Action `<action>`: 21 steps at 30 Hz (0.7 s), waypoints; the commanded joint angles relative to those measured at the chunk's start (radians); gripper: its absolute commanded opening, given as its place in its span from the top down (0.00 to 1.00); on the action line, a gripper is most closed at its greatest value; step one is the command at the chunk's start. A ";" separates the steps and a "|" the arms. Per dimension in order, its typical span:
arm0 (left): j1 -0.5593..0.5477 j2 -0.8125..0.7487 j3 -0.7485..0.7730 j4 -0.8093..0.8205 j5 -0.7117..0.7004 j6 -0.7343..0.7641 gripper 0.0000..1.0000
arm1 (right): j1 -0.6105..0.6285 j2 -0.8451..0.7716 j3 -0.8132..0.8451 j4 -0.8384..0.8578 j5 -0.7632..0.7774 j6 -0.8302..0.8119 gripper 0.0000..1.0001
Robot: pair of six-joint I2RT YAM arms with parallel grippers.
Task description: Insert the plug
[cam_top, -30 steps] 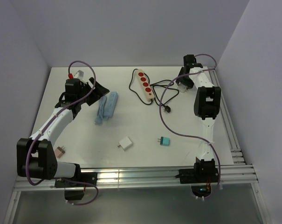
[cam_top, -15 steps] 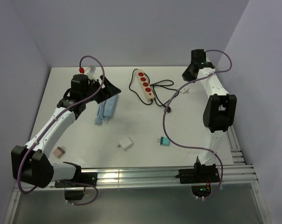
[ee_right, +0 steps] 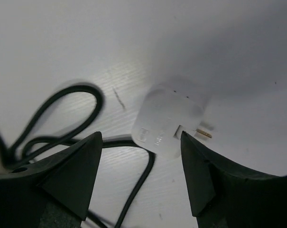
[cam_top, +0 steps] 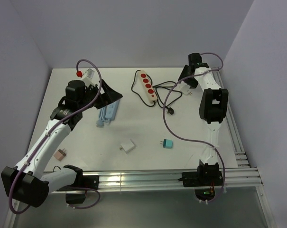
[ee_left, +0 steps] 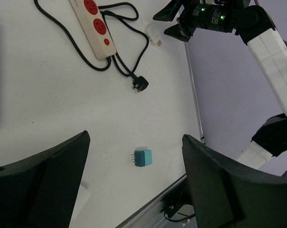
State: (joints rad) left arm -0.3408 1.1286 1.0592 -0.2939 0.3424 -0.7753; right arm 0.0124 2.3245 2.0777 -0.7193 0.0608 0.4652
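Both spread wide, left pincer (ee_left: 134, 137) empty aloft, right pincer (ee_right: 139, 137) over white plug (ee_right: 169, 116), black cable (ee_right: 79, 87) beside

Right end effector (ee_right: 141, 136) lowered, seemingly, over plug (ee_right: 169, 117).

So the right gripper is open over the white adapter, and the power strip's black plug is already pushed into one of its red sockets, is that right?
Not quite. The black plug is not in a socket: it lies loose on the table, apart from the power strip, as the left wrist view shows. The right gripper is open over the white adapter.
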 commanded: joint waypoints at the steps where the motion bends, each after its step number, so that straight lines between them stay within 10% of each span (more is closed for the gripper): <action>1: -0.004 -0.021 -0.028 0.013 -0.005 0.011 0.15 | -0.005 0.005 0.056 -0.048 0.054 -0.082 0.25; 21: -0.004 0.036 -0.048 0.085 0.010 0.028 0.15 | -0.005 0.133 0.128 -0.083 0.059 -0.117 0.24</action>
State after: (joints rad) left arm -0.3420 1.1698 1.0004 -0.2562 0.3428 -0.7712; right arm 0.0124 2.4279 2.1551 -0.7746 0.1116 0.3676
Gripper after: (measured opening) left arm 0.848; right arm 0.762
